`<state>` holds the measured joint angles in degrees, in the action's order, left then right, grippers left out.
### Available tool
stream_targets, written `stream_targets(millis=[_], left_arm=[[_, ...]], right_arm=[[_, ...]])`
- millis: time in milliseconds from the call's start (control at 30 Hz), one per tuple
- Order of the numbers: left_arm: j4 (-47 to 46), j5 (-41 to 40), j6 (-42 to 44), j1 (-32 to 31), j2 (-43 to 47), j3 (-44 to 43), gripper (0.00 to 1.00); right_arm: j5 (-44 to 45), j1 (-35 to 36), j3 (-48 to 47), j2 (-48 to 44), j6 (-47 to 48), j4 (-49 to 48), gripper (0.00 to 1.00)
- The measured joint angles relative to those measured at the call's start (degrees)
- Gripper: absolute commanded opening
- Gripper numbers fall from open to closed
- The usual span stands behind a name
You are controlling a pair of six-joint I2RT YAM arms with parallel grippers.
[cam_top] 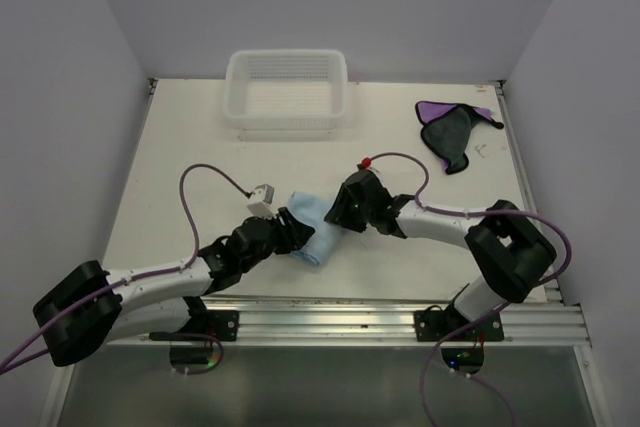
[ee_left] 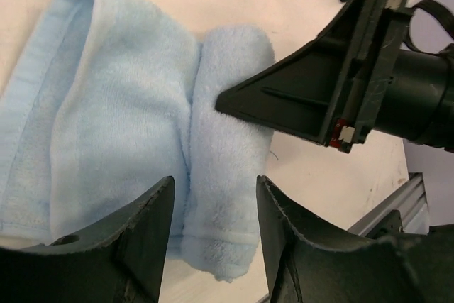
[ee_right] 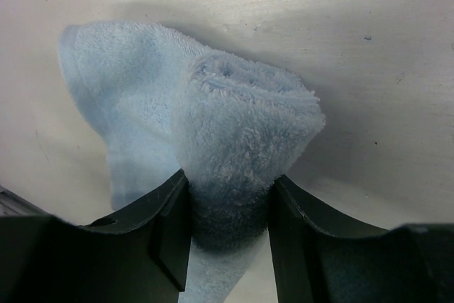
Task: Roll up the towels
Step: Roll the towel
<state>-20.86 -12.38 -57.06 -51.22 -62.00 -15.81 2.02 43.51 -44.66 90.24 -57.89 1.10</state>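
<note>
Right wrist view first: pinching with the right gripper [ee_right: 228,179], both jaws pressed into the rolled end of the light blue towel [ee_right: 213,104], terry bulging up and out between them. Over to the left wrist view: spread apart on the left gripper [ee_left: 214,182], straddling the other end of that same roll, with no squeeze to be seen. Lying near the front of the table [cam_top: 180,147], between the two arms, partly rolled, with a flat tail laid out beside the roll.

Looks feather-light and thoroughly floppy: thick soft pile, grippy rather than slippery, nothing to break. Likely to spring loose the moment it is let go, so best held across the roll itself, at both ends, low and close to the tabletop, never by the loose tail. Calls for even pressure at both ends too, or risks skewing into a lopsided cone. Forgiving under a firm pinch, though; only squashes.

Further out, towards the far right corner: purple towel [cam_top: 450,132], crumpled, dark side mostly up, not yet rolled, well apart from both arms. Same soft, limp handling expected there; probably wants flattening, then a pinch along one short edge to start the turn. And at the far edge, the white basket [cam_top: 287,119], well apart from both towels
</note>
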Motion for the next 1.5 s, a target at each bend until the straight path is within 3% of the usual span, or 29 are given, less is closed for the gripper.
stream_targets(millis=[333, 767, 1500], left_arm=[[6.58, -11.37, 12.31, -10.03, 1.25, -7.56, 0.54], [9.99, -29.27, 25.27, -26.03, -7.96, -14.51, 0.56], [11.06, -36.83, 29.14, -29.22, -22.6, -17.51, 0.6]], right_arm=[[-0.02, 0.0, -4.92, 2.49, 1.03, 6.12, 0.45], [-0.24, 0.0, -11.08, 4.76, 3.41, 13.49, 0.46], [-0.68, 0.0, -13.97, 5.2, 4.98, 17.38, 0.47]])
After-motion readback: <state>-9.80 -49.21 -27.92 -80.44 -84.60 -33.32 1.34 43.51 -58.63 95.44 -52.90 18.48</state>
